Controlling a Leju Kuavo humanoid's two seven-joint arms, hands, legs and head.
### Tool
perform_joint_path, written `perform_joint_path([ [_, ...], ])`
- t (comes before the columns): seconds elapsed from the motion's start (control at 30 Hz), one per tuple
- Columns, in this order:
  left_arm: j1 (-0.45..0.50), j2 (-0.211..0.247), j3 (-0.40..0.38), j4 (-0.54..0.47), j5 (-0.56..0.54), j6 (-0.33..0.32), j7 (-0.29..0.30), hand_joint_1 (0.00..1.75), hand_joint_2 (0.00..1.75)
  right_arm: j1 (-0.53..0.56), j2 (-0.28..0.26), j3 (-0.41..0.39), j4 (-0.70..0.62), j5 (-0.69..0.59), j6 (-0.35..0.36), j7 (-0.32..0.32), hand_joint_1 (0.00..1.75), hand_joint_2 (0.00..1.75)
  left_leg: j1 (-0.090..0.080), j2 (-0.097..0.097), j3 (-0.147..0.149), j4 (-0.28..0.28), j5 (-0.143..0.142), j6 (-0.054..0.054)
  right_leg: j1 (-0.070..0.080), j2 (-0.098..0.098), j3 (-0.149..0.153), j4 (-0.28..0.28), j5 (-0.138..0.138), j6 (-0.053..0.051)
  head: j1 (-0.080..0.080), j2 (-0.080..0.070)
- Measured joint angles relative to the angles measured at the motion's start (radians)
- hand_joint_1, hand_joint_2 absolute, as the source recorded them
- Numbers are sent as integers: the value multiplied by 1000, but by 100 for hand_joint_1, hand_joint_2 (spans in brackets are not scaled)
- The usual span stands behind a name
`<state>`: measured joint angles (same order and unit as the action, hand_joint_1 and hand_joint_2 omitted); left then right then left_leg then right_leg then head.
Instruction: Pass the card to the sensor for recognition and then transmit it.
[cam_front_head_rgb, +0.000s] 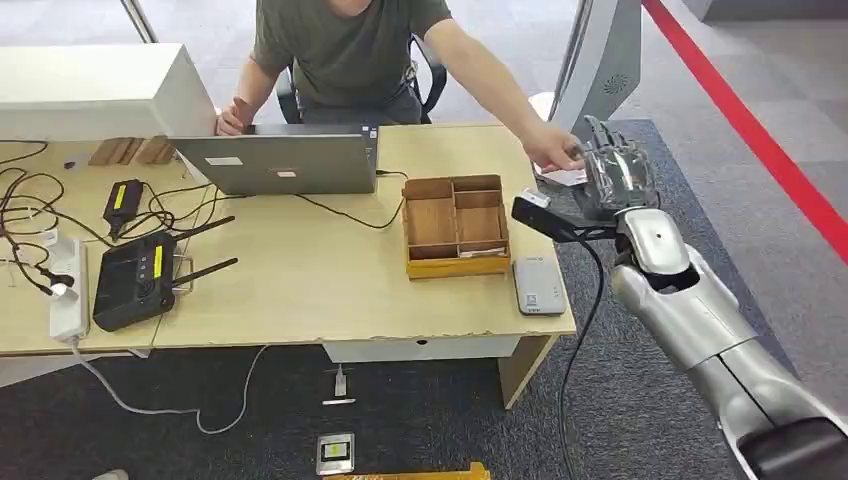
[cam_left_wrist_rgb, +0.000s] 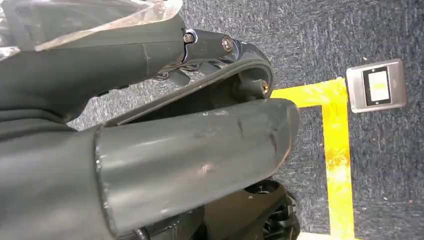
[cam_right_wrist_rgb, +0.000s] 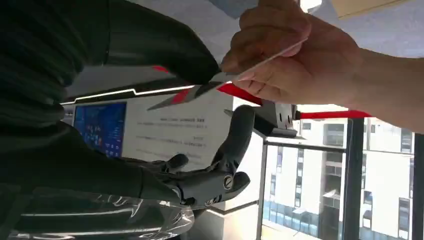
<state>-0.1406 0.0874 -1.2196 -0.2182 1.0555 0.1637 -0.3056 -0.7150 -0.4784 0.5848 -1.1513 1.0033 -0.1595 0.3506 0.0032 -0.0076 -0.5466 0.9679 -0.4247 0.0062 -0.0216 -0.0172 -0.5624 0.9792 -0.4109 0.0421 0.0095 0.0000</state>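
Observation:
A person's hand holds a thin white card just off the table's far right corner. My right hand is raised there beside it. Its thumb touches one face of the card, while its dark fingers stand spread on the other side with a gap to the card. The grey card sensor lies flat on the table near the front right corner. My left hand hangs over the floor, fingers apart, holding nothing.
The person sits behind the wooden table. A compartmented wooden box stands left of the sensor, with a laptop, a black controller and cables further left. Yellow tape and a floor socket mark the carpet.

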Motion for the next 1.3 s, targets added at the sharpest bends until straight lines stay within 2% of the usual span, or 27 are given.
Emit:
perform_joint_path([
  [0.57,0,0,-14,0,-6,0,3,0,0,36,-24,-7,-3,-1,4,0,175,175,0,1,0,0,0,0,0,0,0,0,0,0,0,0],
  [0.8,1,0,-15,0,-3,0,6,0,0,71,-25,-9,2,-5,-3,-18,175,175,0,1,0,0,0,0,0,0,0,0,0,0,0,0],
  [1.03,1,0,-16,0,-3,0,6,0,0,87,-13,-8,41,-15,-31,-39,175,175,0,1,0,0,0,0,0,0,0,0,0,0,0,0],
  [1.3,2,0,-22,0,6,1,6,0,0,111,23,-2,133,-47,-96,-79,175,175,0,1,0,0,0,0,0,0,0,0,0,0,0,0],
])
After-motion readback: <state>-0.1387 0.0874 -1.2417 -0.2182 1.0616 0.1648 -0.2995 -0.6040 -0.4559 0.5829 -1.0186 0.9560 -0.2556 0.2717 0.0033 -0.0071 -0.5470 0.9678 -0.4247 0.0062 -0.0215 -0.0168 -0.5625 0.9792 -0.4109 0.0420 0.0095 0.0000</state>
